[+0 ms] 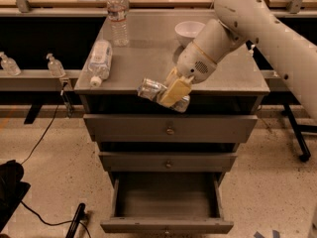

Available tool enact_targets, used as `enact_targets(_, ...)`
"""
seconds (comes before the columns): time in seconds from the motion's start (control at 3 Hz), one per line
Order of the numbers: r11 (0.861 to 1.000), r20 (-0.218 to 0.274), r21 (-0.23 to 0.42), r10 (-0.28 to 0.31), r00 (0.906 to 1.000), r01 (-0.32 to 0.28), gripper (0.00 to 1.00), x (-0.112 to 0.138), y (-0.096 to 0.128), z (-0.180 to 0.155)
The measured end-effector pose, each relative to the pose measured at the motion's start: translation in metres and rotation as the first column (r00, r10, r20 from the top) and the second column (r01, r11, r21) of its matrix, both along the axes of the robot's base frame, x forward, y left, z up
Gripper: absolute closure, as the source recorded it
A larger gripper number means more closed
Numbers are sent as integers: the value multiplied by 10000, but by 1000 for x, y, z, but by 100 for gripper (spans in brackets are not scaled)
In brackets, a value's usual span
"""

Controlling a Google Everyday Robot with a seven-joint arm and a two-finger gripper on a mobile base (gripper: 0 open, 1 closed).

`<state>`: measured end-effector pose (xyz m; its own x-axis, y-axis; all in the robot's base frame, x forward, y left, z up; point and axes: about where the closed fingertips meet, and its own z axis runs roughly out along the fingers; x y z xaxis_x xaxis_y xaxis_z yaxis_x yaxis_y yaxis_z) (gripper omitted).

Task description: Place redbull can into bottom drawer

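Note:
My gripper (173, 92) is shut on the redbull can (151, 89), a slim silver can held sideways in my yellowish fingers (174, 90). It hangs in the air just past the front edge of the grey cabinet top (148, 58), above the closed top drawer. The bottom drawer (166, 202) is pulled open far below, its dark inside showing nothing in it. My white arm comes in from the upper right.
On the cabinet top a water bottle (118, 15) stands at the back left, another bottle (99, 61) lies at the left edge, and a white bowl (188, 32) sits at the back. The upper two drawers (170, 128) are closed. Small bottles (54, 65) stand on a shelf at left.

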<state>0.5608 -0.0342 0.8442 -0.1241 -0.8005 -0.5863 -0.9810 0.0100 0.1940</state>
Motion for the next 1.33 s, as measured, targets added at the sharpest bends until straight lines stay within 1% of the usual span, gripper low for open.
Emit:
enact_targets(0.33,9986,1389,-463,-206,9901,273,100,-11,-12,-13)
enact_targets(0.67,9757,3003,-1309,-1298,9450,1756,100,-36,-53,-18)
enact_targets(1.0,9518,3236,-1529,-2059,9235,2658,100,-46,-79,-41)
enact_targets(1.33,9619,3762,-1639,-1442,9153,2189,100,-42,-72,-55)
